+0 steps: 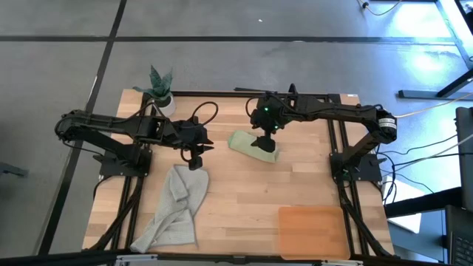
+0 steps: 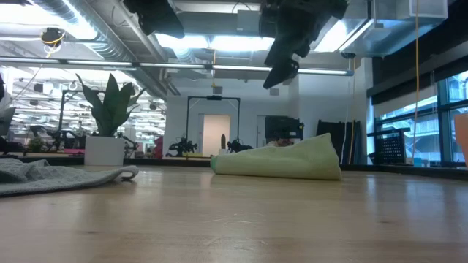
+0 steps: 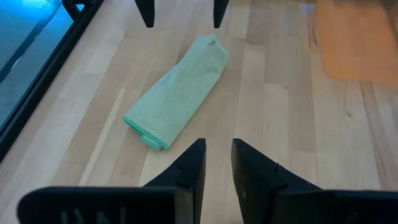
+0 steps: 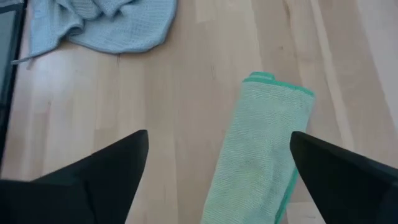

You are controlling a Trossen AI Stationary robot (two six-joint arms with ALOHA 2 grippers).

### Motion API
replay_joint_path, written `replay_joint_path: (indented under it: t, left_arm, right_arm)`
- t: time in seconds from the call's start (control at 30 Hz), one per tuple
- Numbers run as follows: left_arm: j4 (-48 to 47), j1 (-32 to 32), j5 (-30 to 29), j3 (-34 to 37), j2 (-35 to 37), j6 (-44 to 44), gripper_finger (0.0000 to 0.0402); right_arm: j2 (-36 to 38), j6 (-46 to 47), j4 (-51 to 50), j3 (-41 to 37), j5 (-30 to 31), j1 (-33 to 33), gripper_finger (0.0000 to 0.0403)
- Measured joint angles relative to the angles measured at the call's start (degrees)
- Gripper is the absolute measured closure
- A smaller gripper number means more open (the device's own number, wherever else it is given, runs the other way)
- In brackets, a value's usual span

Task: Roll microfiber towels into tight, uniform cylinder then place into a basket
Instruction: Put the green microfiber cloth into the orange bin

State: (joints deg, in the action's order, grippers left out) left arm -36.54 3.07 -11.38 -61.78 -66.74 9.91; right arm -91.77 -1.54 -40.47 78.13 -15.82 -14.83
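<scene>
The sage green towel (image 1: 253,145) lies rolled on the table's middle, toward the far side, resting on its long side (image 2: 278,162). My right gripper (image 4: 219,143) hangs open above it, clear of the cloth, with its fingers wide to either side of the roll (image 4: 264,155). The light grey towel (image 1: 174,210) lies loosely crumpled at the near left. My left gripper (image 1: 195,159) hovers above the grey towel's far end. Its fingers (image 3: 217,155) show a narrow gap with nothing between them. The basket (image 1: 312,230) sits at the near right.
A white pot with a green plant (image 1: 164,100) stands at the far left corner. Bare wood lies between the two towels and between the green roll and the basket (image 3: 354,37). Black frame rails run along the table's left and right sides.
</scene>
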Motion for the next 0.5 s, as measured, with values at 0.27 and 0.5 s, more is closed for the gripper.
replay_joint_path:
  t: [0.27, 0.5]
  left_arm:
    - [0.0, 0.0, 0.0, 0.0, 0.0, 0.0, 0.0334]
    - [0.0, 0.0, 0.0, 0.0, 0.0, 0.0, 0.0334]
  right_arm:
    - [0.0, -0.2, 0.6, 0.0, -0.4, 0.3, 0.0005]
    - [0.0, -0.2, 2.4, 0.0, -0.4, 0.4, 0.0006]
